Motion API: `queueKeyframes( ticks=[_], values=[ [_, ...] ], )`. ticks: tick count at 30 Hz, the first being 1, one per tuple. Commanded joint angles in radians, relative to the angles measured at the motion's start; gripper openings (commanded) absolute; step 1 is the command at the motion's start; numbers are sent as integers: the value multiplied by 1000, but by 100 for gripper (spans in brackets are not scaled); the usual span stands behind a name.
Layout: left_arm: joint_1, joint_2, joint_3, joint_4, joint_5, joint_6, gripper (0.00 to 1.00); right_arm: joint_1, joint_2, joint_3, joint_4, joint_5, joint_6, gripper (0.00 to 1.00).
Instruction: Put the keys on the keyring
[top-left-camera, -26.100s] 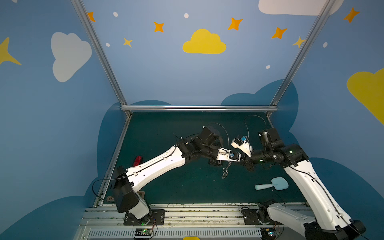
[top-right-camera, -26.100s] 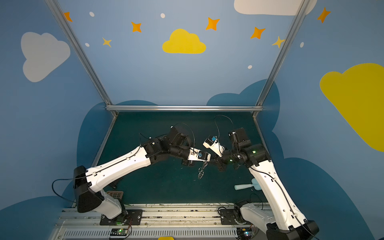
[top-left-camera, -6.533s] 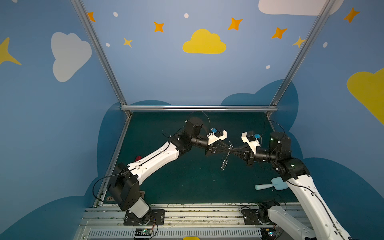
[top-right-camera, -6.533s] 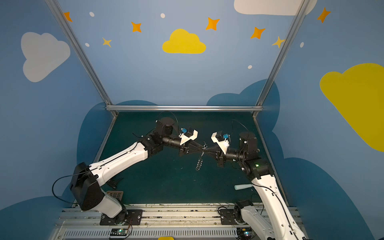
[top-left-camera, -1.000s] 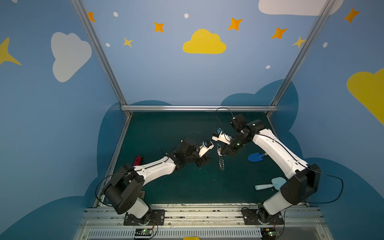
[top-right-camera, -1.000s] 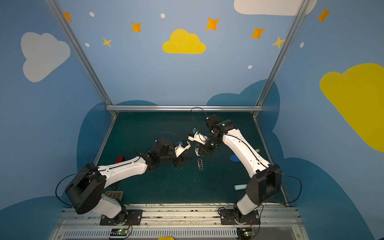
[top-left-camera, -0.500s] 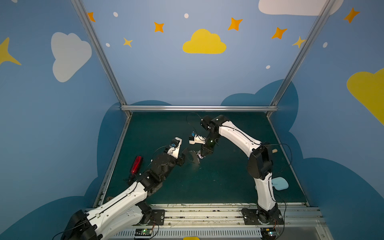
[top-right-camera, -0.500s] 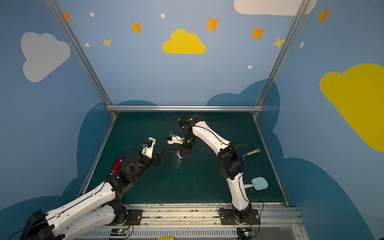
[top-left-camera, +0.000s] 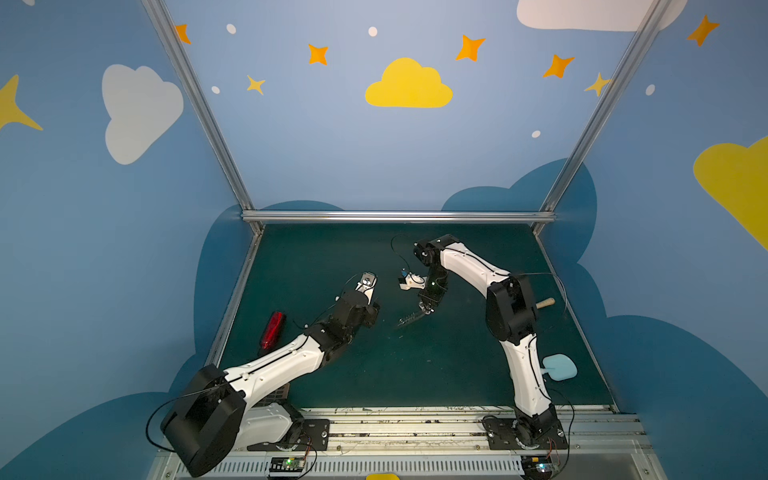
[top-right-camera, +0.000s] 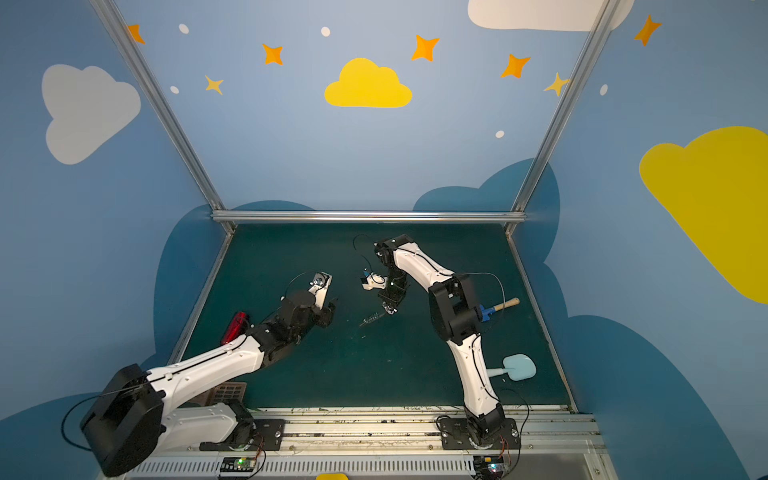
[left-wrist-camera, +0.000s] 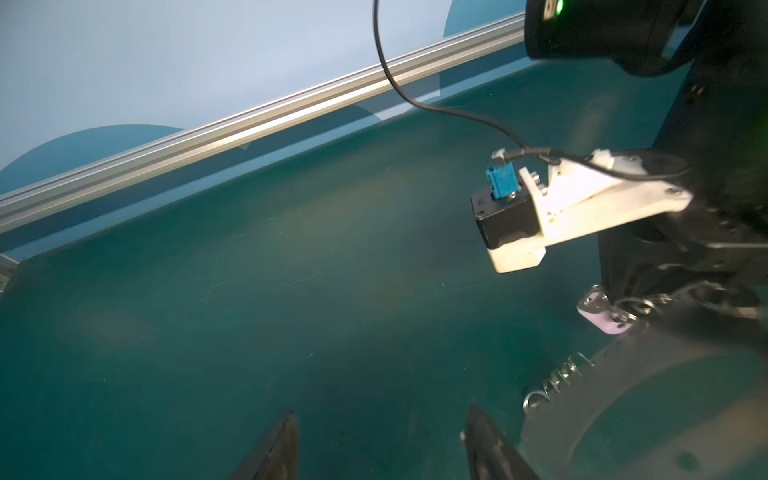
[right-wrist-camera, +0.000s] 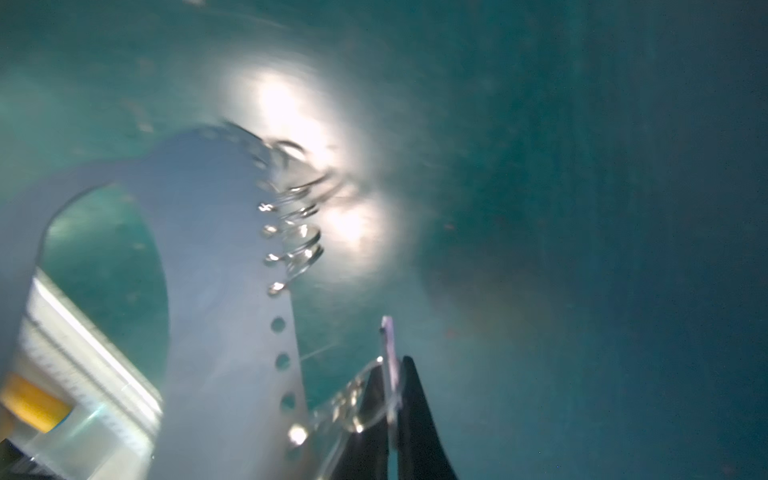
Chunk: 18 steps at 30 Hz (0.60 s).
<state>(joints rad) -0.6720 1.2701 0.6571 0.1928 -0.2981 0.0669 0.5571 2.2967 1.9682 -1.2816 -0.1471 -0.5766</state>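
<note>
Green bench (top-left-camera: 415, 374), mid-frame: your right fingers (right-wrist-camera: 417, 411) are clenched on the key (right-wrist-camera: 388, 353), thin and slick-looking, keyring (right-wrist-camera: 224, 257) just beside it. Your left fingers (left-wrist-camera: 280, 444) are released, empty. Keyring's probably stiff, light; pinch its flat rim.

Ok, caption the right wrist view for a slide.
Right pincer shut on the pale-headed key, grey keyring beside it.

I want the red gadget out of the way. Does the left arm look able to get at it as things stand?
Probably yes. The left pincer is open and empty, and the red gadget lies bare on the mat beside that arm's forearm; the arm would have to fold back.
</note>
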Motion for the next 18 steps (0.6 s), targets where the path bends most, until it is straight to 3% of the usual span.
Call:
queueKeyframes(
  ticks=[1,13,16,18],
  values=[
    [12,39,42,-2,32,-2,63,-22,45,51,8,59,3,0],
    [20,138,107,-12,131,37,64,-62,48,-29,156,179,-73,0],
    [19,143,109,-7,136,36,64,-57,57,-34,199,267,-94,0],
    [20,139,113,-6,135,36,64,-59,62,-35,236,335,-95,14]
  ],
)
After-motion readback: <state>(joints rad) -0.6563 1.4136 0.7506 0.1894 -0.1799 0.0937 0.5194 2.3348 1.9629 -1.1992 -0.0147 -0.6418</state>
